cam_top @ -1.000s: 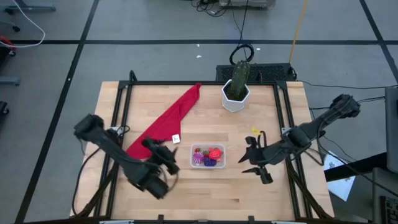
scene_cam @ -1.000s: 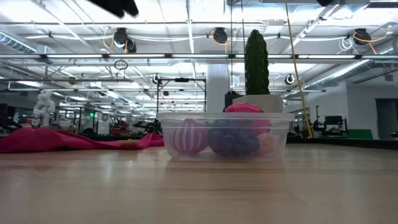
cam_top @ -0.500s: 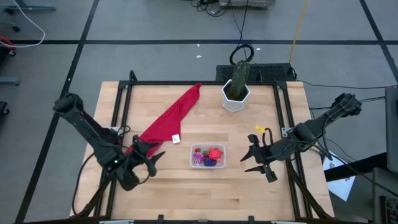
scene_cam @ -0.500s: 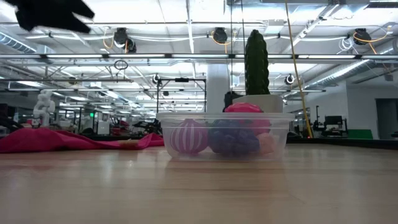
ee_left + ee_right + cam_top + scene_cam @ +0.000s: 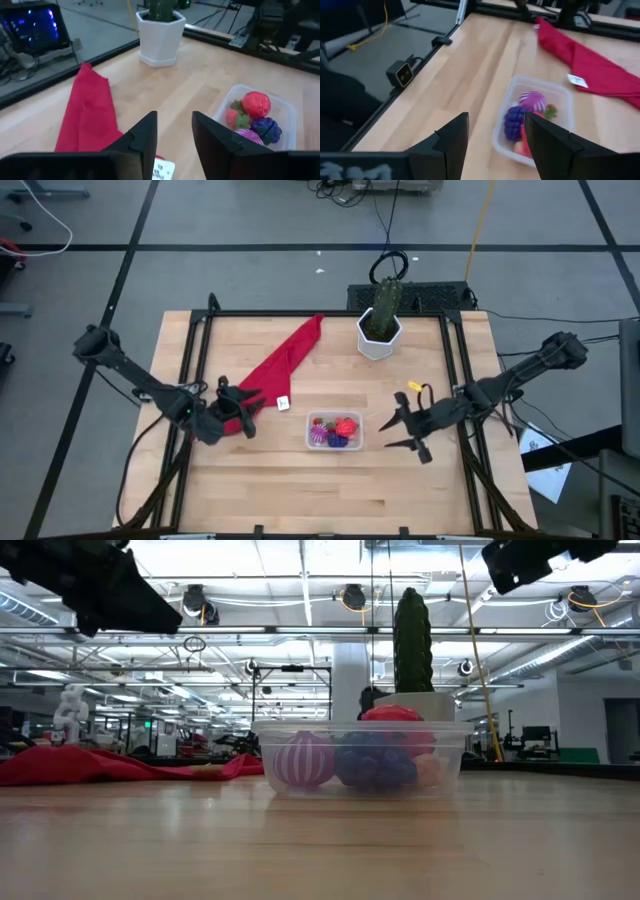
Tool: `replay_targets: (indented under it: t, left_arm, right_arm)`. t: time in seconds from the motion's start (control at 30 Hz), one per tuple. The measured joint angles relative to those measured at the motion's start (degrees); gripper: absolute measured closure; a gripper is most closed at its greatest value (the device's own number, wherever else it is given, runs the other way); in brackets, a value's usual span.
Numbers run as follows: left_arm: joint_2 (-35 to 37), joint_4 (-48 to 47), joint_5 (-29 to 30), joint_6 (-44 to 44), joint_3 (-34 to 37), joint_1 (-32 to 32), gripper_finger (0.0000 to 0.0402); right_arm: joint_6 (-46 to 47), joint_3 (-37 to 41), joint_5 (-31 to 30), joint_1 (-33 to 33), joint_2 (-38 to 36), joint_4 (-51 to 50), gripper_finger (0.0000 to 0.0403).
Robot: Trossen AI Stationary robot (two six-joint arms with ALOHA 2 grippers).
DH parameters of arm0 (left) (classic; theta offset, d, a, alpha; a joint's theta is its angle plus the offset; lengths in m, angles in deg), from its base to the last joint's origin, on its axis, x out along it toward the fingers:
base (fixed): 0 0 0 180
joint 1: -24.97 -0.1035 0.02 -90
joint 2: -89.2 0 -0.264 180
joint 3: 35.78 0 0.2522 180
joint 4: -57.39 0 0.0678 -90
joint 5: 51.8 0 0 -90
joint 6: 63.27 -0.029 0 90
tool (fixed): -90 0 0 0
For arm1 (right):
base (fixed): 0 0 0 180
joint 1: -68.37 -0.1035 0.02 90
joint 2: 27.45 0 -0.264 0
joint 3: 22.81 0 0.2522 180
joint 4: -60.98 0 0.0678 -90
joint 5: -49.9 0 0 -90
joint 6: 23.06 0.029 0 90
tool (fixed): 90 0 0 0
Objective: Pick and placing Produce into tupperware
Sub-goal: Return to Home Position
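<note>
- Black left gripper (image 5: 243, 413) hovers left of centre in the high view, over the lower end of the red cloth (image 5: 280, 365); its fingers stand apart and hold nothing.
- Clear container (image 5: 309, 432) sits at lower centre with the toy produce (image 5: 340, 430) inside; no pieces show loose on the table (image 5: 420, 490), so the packing looks done.
- Right gripper (image 5: 388, 436), just right of the container, is spread and empty too; only parking the arms seems left.
</note>
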Motion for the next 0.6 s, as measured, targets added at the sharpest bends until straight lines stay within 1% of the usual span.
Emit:
replay_targets:
  t: [0.1,0.2,0.3,0.4,0.53,0.6]
  left_arm:
    - [2.43,5.76,-1.61,-6.39,3.12,-2.25,0.0281]
    - [6.27,8.92,-3.99,-9.99,6.29,-4.53,0.0282]
    - [11.73,9.3,-4.59,-11.06,9.0,-5.96,0.0282]
    - [18.29,8.76,-4.73,-14.4,10.58,-6.35,0.0282]
    - [26.68,8.36,-5.5,-20.83,11.05,-6.56,0.0282]
    - [30.07,6.2,-6.27,-21.85,11.05,-6.98,0.0282]
  right_arm:
    - [-1.97,3.28,0.24,1.96,-4.22,2.55,0.0218]
    - [-4.33,6.82,0.22,3.7,-9.86,6.39,0.0218]
    - [-5.4,11.21,0.22,5.45,-15.98,9.21,0.0218]
    - [-5.69,15.09,0.22,7.71,-22.07,12.74,0.0218]
    - [-4.64,19.04,0.24,11.51,-29.53,12.5,0.0218]
    - [-4.55,20.57,0.22,13.36,-33.15,12.35,0.0218]
